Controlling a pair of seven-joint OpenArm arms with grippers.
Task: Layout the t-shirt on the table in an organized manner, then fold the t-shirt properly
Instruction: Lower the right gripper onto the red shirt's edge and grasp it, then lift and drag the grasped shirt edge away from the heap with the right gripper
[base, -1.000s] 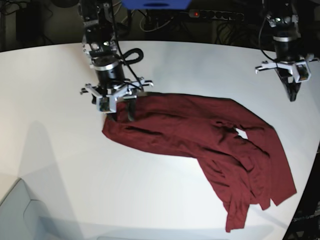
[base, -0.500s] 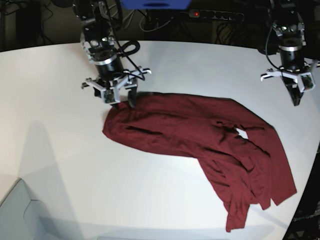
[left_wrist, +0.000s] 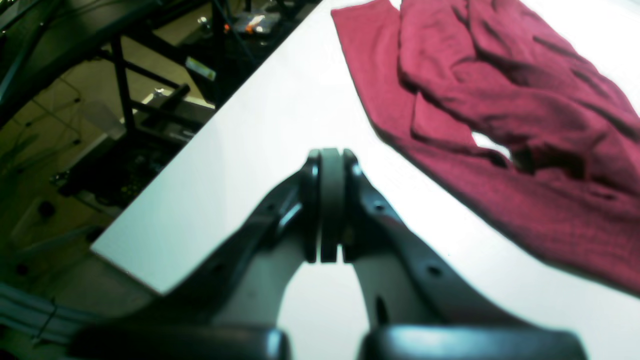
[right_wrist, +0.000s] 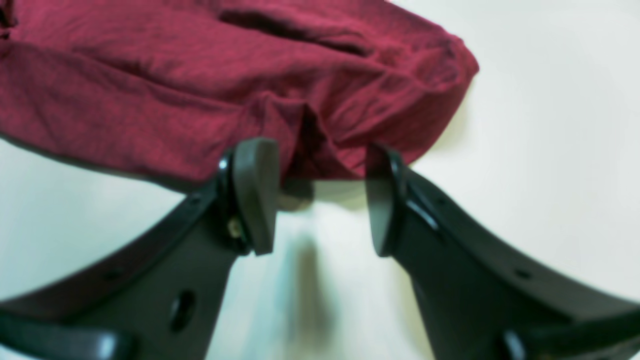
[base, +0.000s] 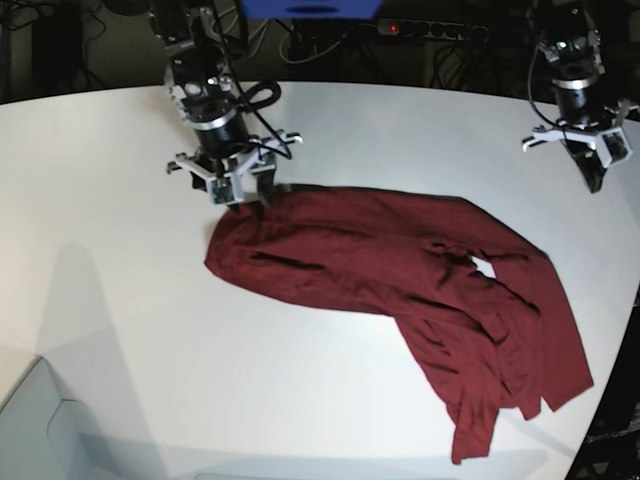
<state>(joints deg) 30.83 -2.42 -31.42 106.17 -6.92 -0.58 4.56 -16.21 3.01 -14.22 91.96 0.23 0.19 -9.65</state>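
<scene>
The maroon t-shirt (base: 400, 270) lies crumpled on the white table (base: 120, 200), running from mid-left down to the front right edge. My right gripper (base: 247, 197) hangs over the shirt's far left corner. In the right wrist view it (right_wrist: 320, 200) is open, and the rumpled edge of the shirt (right_wrist: 200, 75) lies just beyond its fingertips, with nothing held. My left gripper (base: 597, 180) is at the far right, apart from the shirt. In the left wrist view it (left_wrist: 330, 205) is shut and empty over bare table, with the shirt (left_wrist: 500, 100) to the upper right.
The table's edge (left_wrist: 165, 165) runs close to the left gripper, with dark frames and floor beyond it. A power strip (base: 430, 30) and cables lie behind the table's far edge. A pale grey surface (base: 30, 430) sits at the front left corner.
My right gripper has come down a little, still at the shirt's far left corner. My left gripper has shifted only slightly. The shirt has not moved.
</scene>
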